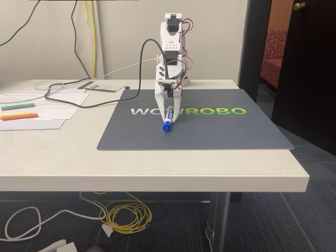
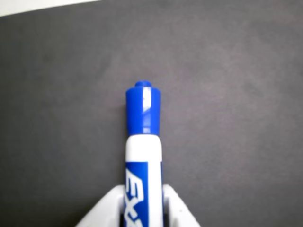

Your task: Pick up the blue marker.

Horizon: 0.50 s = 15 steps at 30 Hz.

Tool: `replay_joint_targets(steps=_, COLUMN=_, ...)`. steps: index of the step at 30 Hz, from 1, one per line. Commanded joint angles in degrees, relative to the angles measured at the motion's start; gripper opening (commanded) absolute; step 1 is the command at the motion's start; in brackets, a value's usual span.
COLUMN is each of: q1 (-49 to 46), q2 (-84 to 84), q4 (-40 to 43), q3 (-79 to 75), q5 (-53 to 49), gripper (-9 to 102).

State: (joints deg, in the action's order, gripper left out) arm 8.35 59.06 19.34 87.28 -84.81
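Blue marker [image 1: 168, 124]: on the dark mat, cap end toward the fixed camera, barrel end between the gripper fingers; in the wrist view [image 2: 143, 156] its white barrel sits between two white fingertips, blue cap pointing away.
Worktop [image 1: 157, 163]: pale, with the mat at its right end.
Mat [image 1: 220, 131]: dark grey, printed with white and green lettering.
Arm [image 1: 170, 52]: white, bent down over the mat, wires looped along it.
Papers [image 1: 47, 113]: at the left in the fixed view, well apart from the mat.
Gripper [image 1: 169, 113]: clenched on the blue marker's barrel.
Green marker [image 1: 17, 106]: on the papers.
Orange marker [image 1: 18, 116]: just beside the green one.
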Motion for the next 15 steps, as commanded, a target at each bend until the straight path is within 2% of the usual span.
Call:
replay_joint_targets(steps=1, q1=0.88, q2=5.01, q4=-0.09, q3=-0.26, q5=2.64, gripper=4)
replay_joint_targets(steps=15, q1=2.72, q2=9.4, q4=2.64, q3=0.0, q5=10.81, gripper=2)
